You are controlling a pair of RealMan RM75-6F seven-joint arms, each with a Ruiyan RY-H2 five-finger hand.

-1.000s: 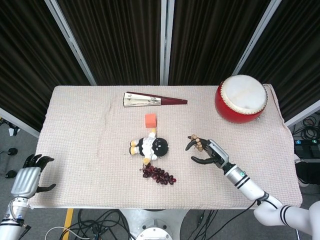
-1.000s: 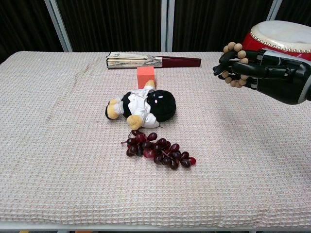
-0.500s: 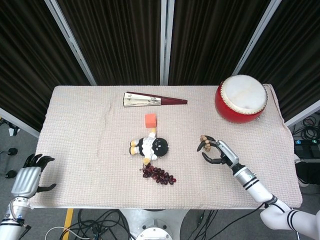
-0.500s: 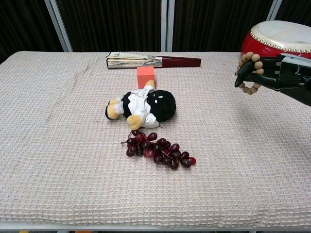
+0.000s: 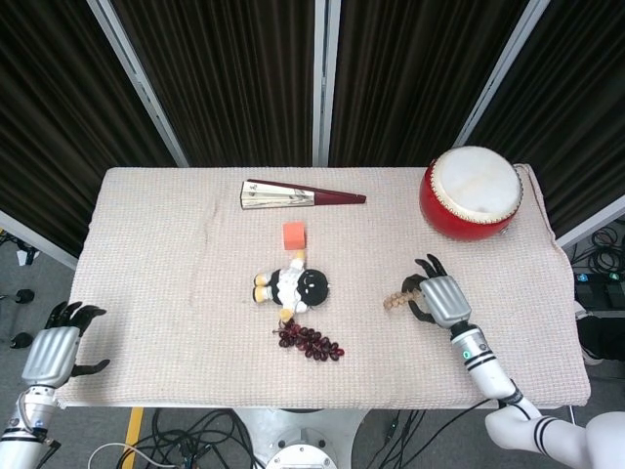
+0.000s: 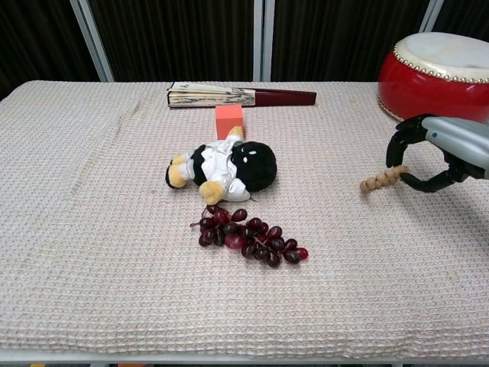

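Note:
My right hand [image 5: 441, 299] [image 6: 447, 155] is palm down, low over the right side of the cloth. Its fingers curl around one end of a wooden bead bracelet [image 5: 396, 300] [image 6: 380, 180]. The rest of the bracelet sticks out to the left and lies on the cloth. My left hand [image 5: 56, 350] shows only in the head view. It hangs off the table's near left corner, fingers apart and holding nothing.
A black-headed plush doll [image 5: 293, 286] [image 6: 225, 167] lies mid-table with dark red grapes [image 5: 311, 341] [image 6: 248, 238] just in front of it. Behind the doll sit an orange block [image 5: 294, 234] [image 6: 228, 120] and a folded fan [image 5: 293, 195] [image 6: 229, 95]. A red drum [image 5: 472, 192] [image 6: 439, 73] stands at the back right.
My right hand moved rightward, away from the doll, turned palm down and sank to the cloth with the bracelet, which now lies on the table. The left hand stayed still.

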